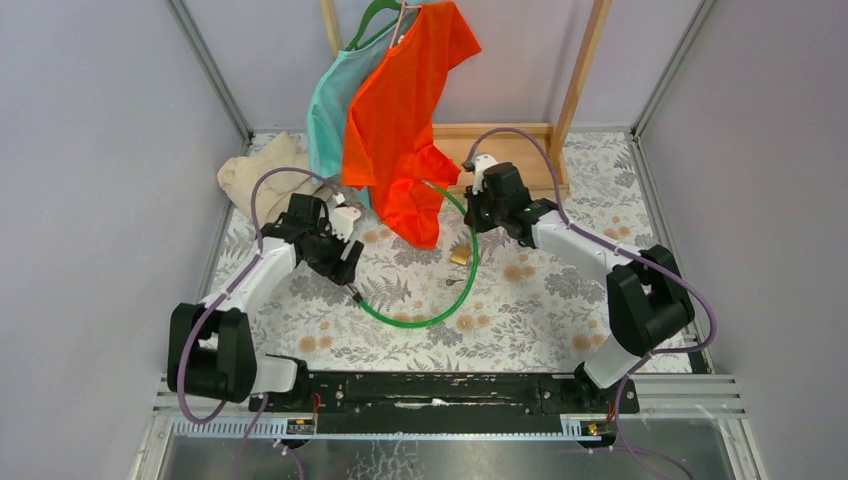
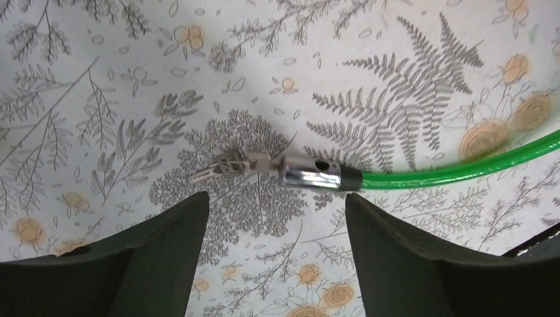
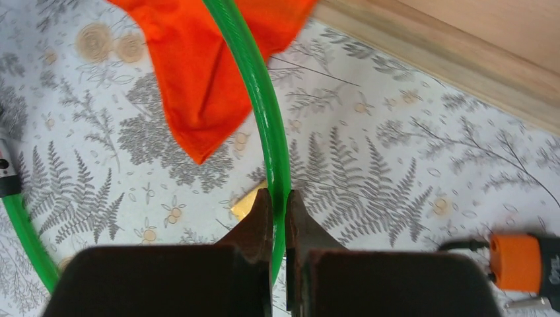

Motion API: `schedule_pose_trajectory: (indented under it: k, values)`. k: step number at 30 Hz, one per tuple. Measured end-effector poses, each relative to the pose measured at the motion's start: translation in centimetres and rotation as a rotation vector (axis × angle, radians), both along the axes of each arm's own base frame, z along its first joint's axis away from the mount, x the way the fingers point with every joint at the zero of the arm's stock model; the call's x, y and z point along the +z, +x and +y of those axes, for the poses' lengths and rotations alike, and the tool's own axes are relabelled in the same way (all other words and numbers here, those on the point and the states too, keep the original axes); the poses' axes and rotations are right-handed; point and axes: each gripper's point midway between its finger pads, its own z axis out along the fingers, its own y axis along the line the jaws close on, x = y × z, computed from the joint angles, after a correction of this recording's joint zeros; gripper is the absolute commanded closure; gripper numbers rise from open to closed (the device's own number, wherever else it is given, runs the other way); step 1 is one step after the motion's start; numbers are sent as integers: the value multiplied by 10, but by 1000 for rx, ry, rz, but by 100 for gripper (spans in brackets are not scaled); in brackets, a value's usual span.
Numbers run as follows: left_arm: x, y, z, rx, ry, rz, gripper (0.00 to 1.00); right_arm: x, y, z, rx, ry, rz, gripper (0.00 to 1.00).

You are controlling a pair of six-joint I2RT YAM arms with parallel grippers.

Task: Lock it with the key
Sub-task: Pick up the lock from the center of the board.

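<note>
While the right gripper (image 3: 279, 198) is clenched on the green plastic-coated cable (image 3: 264, 112), pinching it between both fingertips, the left gripper (image 2: 276, 198) hangs released, its dark fingers (image 2: 165, 251) spread wide above the flower-printed counter (image 1: 540, 300). Between those spread fingers in the left wrist view lies the cable's chrome end cap (image 2: 310, 175), with a few tiny bare metal keys (image 2: 218, 168) attached to it; neither finger touches them.

A small orange-and-black object lies flat on the counter on the side of the gripped cable that faces the right edge, apart from both the cable and the right fingers. A small brass padlock (image 1: 460, 255) sits near the middle of the counter, just beside the cable and inside its loop.

From the end cap the cable bows toward the near edge, then rises to the right gripper and on over the front of an orange T-shirt (image 1: 400, 110). That shirt hangs on a wooden rack (image 1: 580, 70) at the far edge, beside a teal garment (image 1: 330, 110). A crumpled beige cloth (image 1: 255, 175) lies toward the far left corner.
</note>
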Motion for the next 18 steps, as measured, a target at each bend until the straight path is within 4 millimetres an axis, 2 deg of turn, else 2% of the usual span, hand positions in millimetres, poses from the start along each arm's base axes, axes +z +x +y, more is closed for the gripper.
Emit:
schedule_pose_trajectory:
  k: [4,10,18]
  values:
    - [0,16,-10,21,-25,31,22,0,7,-27,-106,44,21,100]
    - [-11,30,-29,51,-49,108,22,-10,13,-50,-219,99,60,100]
    - [-37,43,-45,151,-80,207,28,-10,12,-46,-219,136,72,100]
